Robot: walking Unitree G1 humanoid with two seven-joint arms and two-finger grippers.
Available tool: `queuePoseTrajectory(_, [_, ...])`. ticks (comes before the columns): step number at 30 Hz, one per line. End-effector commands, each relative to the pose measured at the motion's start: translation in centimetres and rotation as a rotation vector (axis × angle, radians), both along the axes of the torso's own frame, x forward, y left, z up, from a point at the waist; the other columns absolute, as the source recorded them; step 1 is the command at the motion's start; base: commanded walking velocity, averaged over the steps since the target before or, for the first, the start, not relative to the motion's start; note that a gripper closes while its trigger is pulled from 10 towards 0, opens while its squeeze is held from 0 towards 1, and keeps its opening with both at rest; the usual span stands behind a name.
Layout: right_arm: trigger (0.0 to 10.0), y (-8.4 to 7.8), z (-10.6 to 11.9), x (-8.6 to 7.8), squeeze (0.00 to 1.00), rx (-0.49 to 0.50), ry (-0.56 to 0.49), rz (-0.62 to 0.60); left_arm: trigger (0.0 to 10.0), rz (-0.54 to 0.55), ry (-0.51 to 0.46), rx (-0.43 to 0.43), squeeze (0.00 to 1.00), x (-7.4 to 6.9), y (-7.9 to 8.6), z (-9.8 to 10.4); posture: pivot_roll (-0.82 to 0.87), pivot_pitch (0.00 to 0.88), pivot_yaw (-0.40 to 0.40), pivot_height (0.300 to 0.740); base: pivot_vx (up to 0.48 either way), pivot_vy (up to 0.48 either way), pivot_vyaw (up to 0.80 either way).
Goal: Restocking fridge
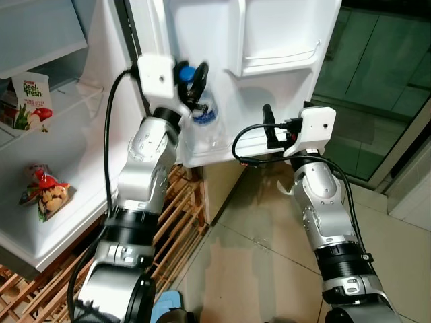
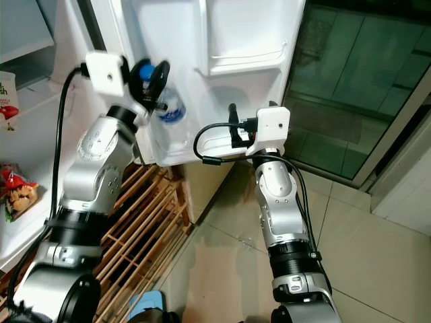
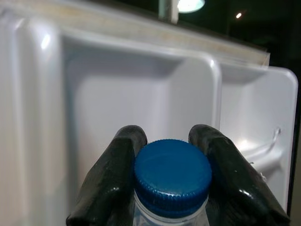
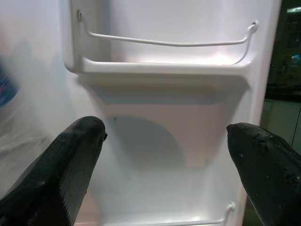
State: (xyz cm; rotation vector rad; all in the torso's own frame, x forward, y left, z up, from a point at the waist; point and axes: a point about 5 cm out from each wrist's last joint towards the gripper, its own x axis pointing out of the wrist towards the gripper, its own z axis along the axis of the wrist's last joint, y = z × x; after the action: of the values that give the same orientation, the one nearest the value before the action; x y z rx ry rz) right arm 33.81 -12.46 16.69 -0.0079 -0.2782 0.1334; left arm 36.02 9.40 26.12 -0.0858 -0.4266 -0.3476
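Water bottle (image 1: 204, 113) is being moved by the left gripper at the fridge door's (image 1: 283, 27) lower shelf, seen from the head views. Left wrist view: left gripper (image 3: 172, 141) jaws are pinching its blue cap (image 3: 172, 175). Right wrist view: right gripper (image 4: 164, 136) jaws are spreading wide before the door shelves.

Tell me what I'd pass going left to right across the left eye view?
Juice carton → snack packet → left gripper shut on the water bottle → right gripper → glass door.
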Motion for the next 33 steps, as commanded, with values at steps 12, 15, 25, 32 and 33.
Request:
queuePoseTrajectory(12, [10.0,-0.4,0.1,-0.8,0.0,0.014,-0.02,-0.034,10.0,0.008,-0.261,0.401,0.0,2.1,-1.1,1.0,-0.24,0.0,0.103,0.732,0.0,0.0,0.0])
queuePoseTrajectory(15, [10.0,-0.5,-0.1,-1.0,0.0,0.012,-0.016,-0.04,10.0,0.025,-0.245,0.486,0.0,2.5,-1.3,-0.5,-0.24,0.0,0.107,0.732,0.0,0.0,0.0])
queuePoseTrajectory(25, [10.0,-0.7,-0.1,-1.0,0.0,0.011,-0.011,-0.051,10.0,0.152,0.074,0.31,0.0,3.9,0.6,-5.4,-0.25,0.0,0.102,0.732,0.0,0.0,0.0])
queuePoseTrajectory(32, [10.0,-0.7,0.0,-0.8,0.0,0.004,-0.009,-0.04,10.0,0.259,0.329,0.123,0.0,3.9,2.5,-9.1,-0.24,0.0,0.087,0.732,0.0,0.0,0.0])
queuePoseTrajectory(33, [10.0,-0.7,0.0,-0.8,0.0,0.004,-0.009,-0.04,10.0,0.272,0.337,0.121,0.0,4.0,2.7,-9.2,-0.24,0.0,0.086,0.732,0.0,0.0,0.0])
